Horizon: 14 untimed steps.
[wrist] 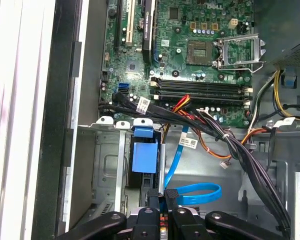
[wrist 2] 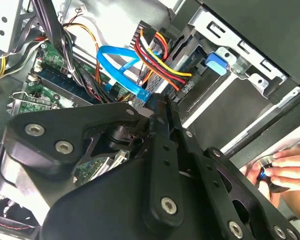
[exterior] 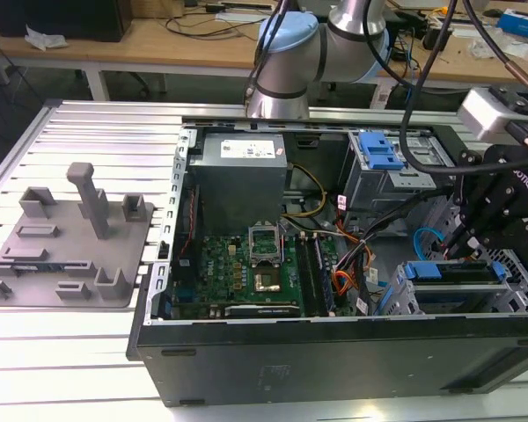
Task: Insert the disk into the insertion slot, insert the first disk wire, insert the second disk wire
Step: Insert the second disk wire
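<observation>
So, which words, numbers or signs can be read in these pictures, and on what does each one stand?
White label on the power supply: too small to read.
White tag on the black cable bundle: blurred, not readable.
White tag on the blue cable: too small to read.
No text can be quoted with certainty.

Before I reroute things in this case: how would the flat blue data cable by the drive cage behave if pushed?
The flat blue data cable curls in a loose loop beside the hand, so it is probably floppy and would bend away instead of holding shape. Being a thin ribbon, it likely weighs little. It lies near the black wire bundle, so it might snag there.
</observation>
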Each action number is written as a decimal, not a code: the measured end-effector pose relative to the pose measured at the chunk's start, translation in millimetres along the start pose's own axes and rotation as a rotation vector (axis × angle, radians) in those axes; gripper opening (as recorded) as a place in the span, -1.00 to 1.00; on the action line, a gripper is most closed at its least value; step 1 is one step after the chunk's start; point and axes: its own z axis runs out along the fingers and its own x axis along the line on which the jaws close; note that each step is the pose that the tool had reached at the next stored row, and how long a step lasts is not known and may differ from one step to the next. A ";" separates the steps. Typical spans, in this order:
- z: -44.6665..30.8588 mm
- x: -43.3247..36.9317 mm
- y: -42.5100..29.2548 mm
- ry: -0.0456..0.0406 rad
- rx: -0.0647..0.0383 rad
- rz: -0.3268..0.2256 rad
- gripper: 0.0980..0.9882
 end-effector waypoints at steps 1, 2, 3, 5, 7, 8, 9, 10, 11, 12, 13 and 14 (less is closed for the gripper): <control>0.0 0.0 0.1 0.0000 0.000 0.000 -0.86; 0.0 0.0 0.2 0.0000 0.000 0.000 -0.86; 0.0 0.1 0.2 0.0000 0.000 0.000 -0.86; 0.0 1.8 0.3 0.0000 0.000 0.000 -0.86; -0.1 4.8 0.4 -0.0011 0.000 0.000 -0.86; -0.1 5.9 0.5 -0.0032 0.000 0.001 -0.86; -0.1 6.7 0.5 -0.0069 0.000 0.001 -0.86; -0.1 7.3 0.6 -0.0085 0.000 0.001 -0.86; -0.1 7.3 0.6 -0.0085 0.000 0.001 -0.86; 0.0 7.3 0.6 -0.0087 0.000 0.001 -0.86; -0.1 7.4 0.6 -0.0086 0.000 0.001 -0.86; -0.1 7.5 0.6 -0.0085 0.000 0.001 -0.86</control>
